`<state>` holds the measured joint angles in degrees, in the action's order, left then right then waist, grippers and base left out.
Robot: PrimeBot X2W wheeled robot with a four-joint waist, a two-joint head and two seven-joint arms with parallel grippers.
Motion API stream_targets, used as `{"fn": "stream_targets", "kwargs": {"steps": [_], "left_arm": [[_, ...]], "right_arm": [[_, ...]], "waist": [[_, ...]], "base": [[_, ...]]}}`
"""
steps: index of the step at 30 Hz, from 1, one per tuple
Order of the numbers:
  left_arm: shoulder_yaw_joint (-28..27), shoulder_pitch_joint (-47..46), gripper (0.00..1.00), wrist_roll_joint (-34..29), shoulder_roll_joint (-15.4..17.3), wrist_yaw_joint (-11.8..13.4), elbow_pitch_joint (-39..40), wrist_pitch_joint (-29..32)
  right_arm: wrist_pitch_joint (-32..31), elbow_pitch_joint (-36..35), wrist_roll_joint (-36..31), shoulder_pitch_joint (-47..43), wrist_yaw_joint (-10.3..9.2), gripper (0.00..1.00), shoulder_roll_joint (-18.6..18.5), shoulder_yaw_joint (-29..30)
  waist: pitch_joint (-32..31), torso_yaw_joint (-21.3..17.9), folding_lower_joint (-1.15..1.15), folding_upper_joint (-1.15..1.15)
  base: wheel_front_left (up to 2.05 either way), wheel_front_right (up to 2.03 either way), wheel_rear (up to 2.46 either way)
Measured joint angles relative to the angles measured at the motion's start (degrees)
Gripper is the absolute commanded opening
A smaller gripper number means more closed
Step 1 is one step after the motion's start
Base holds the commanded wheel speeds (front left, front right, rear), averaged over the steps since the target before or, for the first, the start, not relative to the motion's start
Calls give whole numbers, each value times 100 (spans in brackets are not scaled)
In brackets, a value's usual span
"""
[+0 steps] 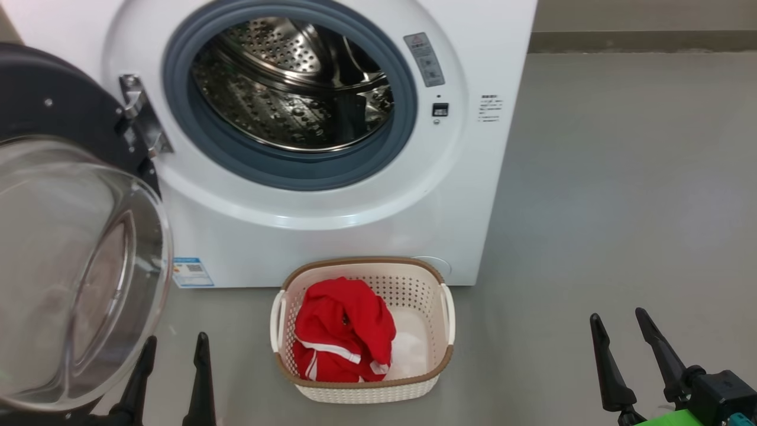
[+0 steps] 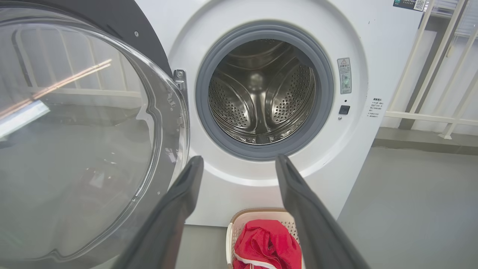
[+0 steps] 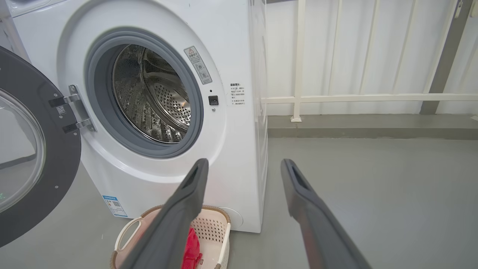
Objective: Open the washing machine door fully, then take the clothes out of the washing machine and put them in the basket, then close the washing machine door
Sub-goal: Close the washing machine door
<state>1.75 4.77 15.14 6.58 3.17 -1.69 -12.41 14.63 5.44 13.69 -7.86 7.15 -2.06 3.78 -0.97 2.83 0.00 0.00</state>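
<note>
The clothes (image 1: 343, 322) lie heaped in the basket (image 1: 361, 261), on the floor (image 1: 591, 177) between the left gripper (image 1: 176, 340) and the right gripper (image 1: 618, 315). Both grippers are raised, fingers spread, holding nothing. Just behind stands the washer (image 1: 331, 236), its door (image 1: 59, 94) wide open at the left and its steel drum (image 1: 290, 83) showing.

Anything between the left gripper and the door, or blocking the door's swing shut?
Nothing visible between the left gripper and the door. The basket stands below the opening; whether the door clears it is unclear.
</note>
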Motion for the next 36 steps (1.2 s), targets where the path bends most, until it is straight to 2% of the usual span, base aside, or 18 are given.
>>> {"fn": "stream_targets", "kwargs": {"steps": [12,25,36], "left_arm": [[-13,12,100,-21,25,241,354,175],[-3,108,100,-49,23,393,749,259],[-9,115,100,-55,13,541,800,257]], "right_arm": [[0,-23,0,63,0,100,-1,-238],[0,-85,-16,343,0,100,-8,-565],[0,-81,-16,435,0,100,-9,-642]], "waist": [[11,632,0,0],[83,1379,0,0],[129,1990,0,0]], "base": [[0,0,0],[0,0,0],[0,0,0]]}}
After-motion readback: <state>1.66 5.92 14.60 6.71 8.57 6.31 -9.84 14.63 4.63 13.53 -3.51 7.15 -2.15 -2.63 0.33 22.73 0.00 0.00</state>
